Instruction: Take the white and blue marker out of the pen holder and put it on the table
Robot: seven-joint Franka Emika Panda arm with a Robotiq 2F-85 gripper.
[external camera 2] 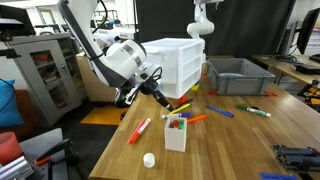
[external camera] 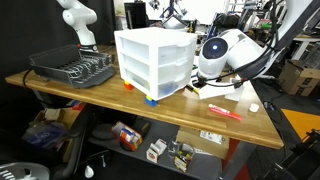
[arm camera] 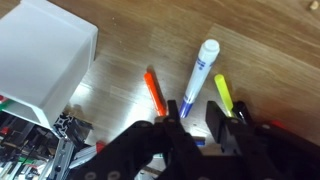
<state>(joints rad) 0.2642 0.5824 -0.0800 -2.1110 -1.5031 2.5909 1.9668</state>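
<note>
The white and blue marker (arm camera: 201, 72) lies flat on the wooden table (arm camera: 270, 50), blue end toward me. My gripper (arm camera: 199, 125) is open, with the blue end between its fingertips and room on both sides. An orange marker (arm camera: 153, 90) and a yellow-green marker (arm camera: 223, 92) lie on either side. The white pen holder (arm camera: 40, 55) stands to the left. In an exterior view the gripper (external camera 2: 168, 103) hangs low over the table just behind the pen holder (external camera 2: 176, 136), which holds several markers.
A white drawer unit (external camera 2: 180, 62) and a grey bin (external camera 2: 240, 78) stand behind. Loose markers lie on the table: red (external camera 2: 140, 130), orange (external camera 2: 196, 119), blue (external camera 2: 222, 112), green (external camera 2: 255, 110). There is a white cap (external camera 2: 149, 159). A dark dish rack (external camera: 75, 68) sits at one end.
</note>
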